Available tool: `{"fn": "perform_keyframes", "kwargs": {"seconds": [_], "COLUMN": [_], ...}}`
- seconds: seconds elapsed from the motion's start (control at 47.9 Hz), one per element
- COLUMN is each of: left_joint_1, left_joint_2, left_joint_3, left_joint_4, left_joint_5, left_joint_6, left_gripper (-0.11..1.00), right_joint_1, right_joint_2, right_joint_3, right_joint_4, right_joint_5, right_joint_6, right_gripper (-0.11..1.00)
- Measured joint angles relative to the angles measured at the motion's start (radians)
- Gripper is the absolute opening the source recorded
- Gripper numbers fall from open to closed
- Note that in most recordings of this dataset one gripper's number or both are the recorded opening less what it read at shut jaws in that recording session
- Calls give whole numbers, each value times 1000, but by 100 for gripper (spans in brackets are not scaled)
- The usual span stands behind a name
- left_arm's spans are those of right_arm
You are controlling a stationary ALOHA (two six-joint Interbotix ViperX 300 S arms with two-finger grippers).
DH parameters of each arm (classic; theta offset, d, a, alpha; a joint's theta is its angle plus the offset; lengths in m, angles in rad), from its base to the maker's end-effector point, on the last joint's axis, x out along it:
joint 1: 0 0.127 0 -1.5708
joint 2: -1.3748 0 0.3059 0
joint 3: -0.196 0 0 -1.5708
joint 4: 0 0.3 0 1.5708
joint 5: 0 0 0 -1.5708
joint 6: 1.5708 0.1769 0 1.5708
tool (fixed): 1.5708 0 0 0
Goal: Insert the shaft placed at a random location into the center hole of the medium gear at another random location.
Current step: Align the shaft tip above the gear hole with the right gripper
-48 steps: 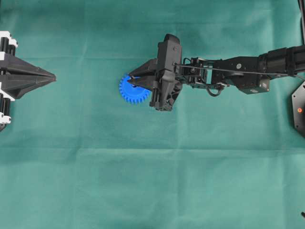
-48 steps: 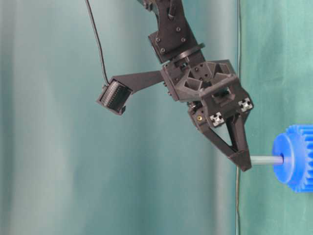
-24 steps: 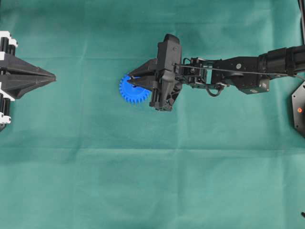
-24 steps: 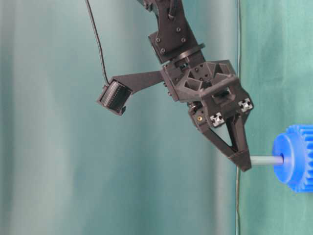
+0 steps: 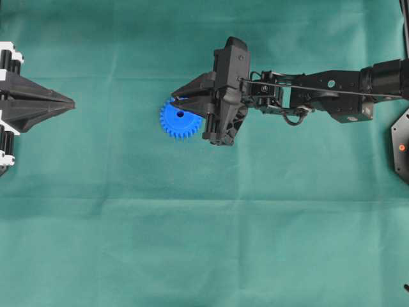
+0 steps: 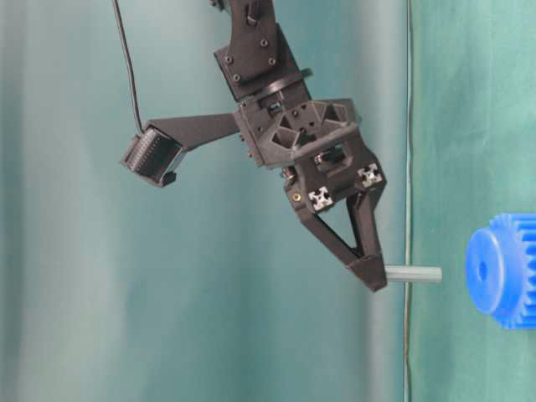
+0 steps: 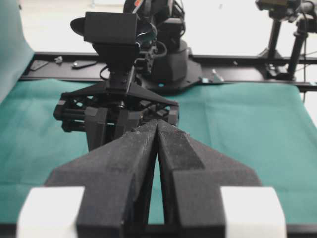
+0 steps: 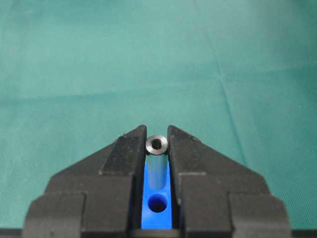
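The medium gear (image 5: 177, 119) lies flat on the green cloth (image 5: 192, 243) just beneath the tips of my right gripper (image 5: 174, 101), which reaches in from the right of the overhead view; in the table-level view the shaft (image 6: 414, 274) juts from my fingertips toward the gear's face with a clear gap of cloth between its free end and the gear (image 6: 502, 270), so the pin is out of the center hole (image 5: 181, 114) and apart from it; through my right wrist camera the hole (image 8: 157, 203) shows as a dark round opening in the strip of blue between my fingers, just below the shaft's end (image 8: 157, 145).

The gear is bright blue plastic, round, with many small teeth on its rim and a raised hub around the hole; the shaft is a short silvery-grey cylinder with a small dark bore in its end face.

My right gripper is narrowed onto the shaft, one finger pressing each side near the tips; it touches nothing else that I can see; my left gripper (image 5: 71, 102) sits well apart at the left edge, jaws pressed together with only a thin seam between them, holding nothing.
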Motion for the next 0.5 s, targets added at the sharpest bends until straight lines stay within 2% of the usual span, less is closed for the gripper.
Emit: {"fn": "perform_keyframes", "kwargs": {"seconds": [0.501], "left_joint_1": [0], "left_joint_2": [0], "left_joint_3": [0], "left_joint_4": [0], "left_joint_5": [0], "left_joint_6": [0], "left_gripper": [0], "right_joint_1": [-2], "right_joint_2": [58], "right_joint_3": [-6], "right_joint_4": [0], "right_joint_5": [-2], "right_joint_6": [0], "right_gripper": [13]}}
